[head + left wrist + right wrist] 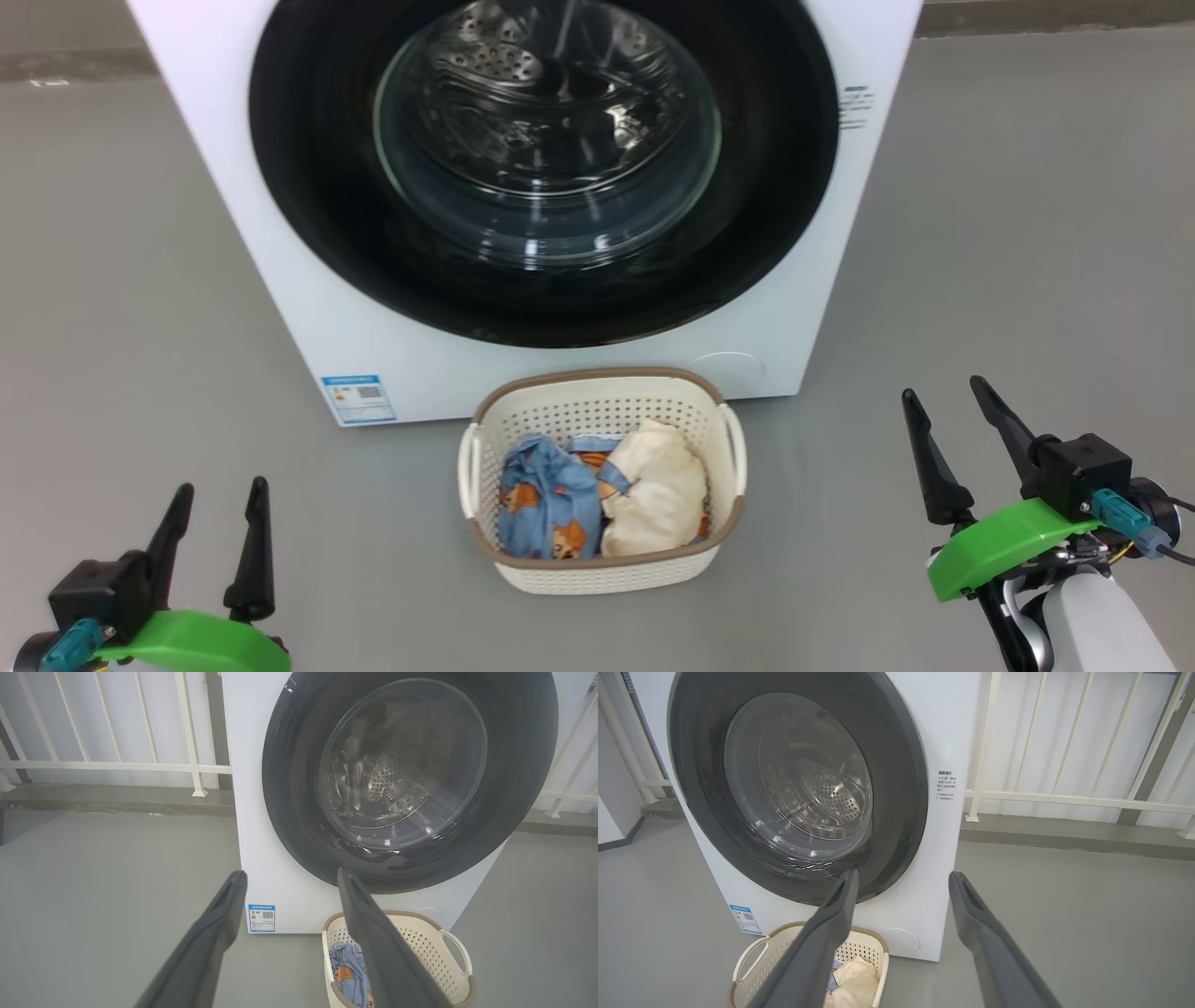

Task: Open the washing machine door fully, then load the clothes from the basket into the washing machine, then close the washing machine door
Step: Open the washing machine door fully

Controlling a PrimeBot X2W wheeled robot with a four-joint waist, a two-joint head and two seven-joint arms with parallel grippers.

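Nothing is done yet: the door (308, 187) is seen shut on the machine (280, 317), the clothes (551, 504) are found in the basket (597, 571) just before it, and the left gripper (222, 485) and right gripper (941, 387) are held spread, empty.

The floor (140, 280) is smooth, plain grey; the washing machine (271, 261) stands squarely on it, white body reaching right down, a small blue label (358, 399) at its lower left corner in the head view; the basket (607, 574) sits upright on the floor just before the machine's base, near its middle, though whether the two touch cannot be told; behind, a low grey kerb (117, 800) borders the floor, white railing posts (187, 732) rising from it.
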